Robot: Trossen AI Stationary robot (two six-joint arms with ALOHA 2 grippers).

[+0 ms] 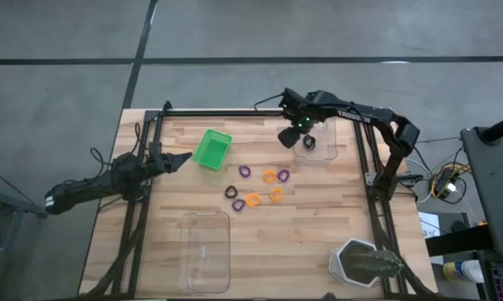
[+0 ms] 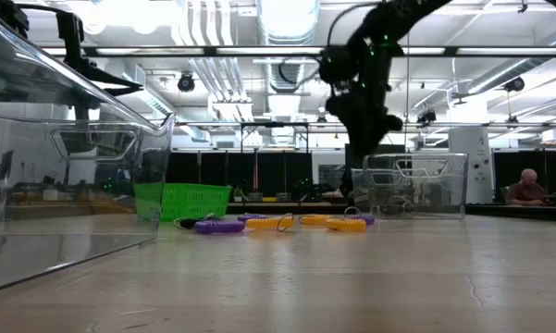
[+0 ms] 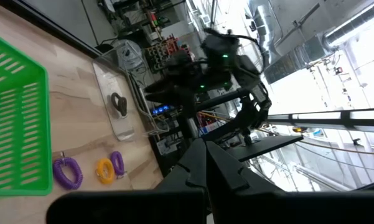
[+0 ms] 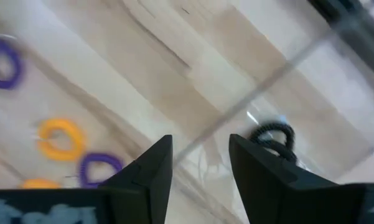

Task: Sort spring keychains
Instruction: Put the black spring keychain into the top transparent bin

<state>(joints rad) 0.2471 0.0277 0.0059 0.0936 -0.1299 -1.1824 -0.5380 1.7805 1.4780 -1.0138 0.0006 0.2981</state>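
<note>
Right wrist view, black spring keychain (image 4: 272, 138) in tray, beside parted right gripper (image 4: 199, 163)

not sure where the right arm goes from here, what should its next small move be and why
Probably swing the right gripper back toward the loose rings and line up over the black keychain. Its fingers stand open with nothing between them, and one black keychain in the tray already lies in the small clear tray, so that drop looks done. The left gripper waits beside the green bin.
</note>
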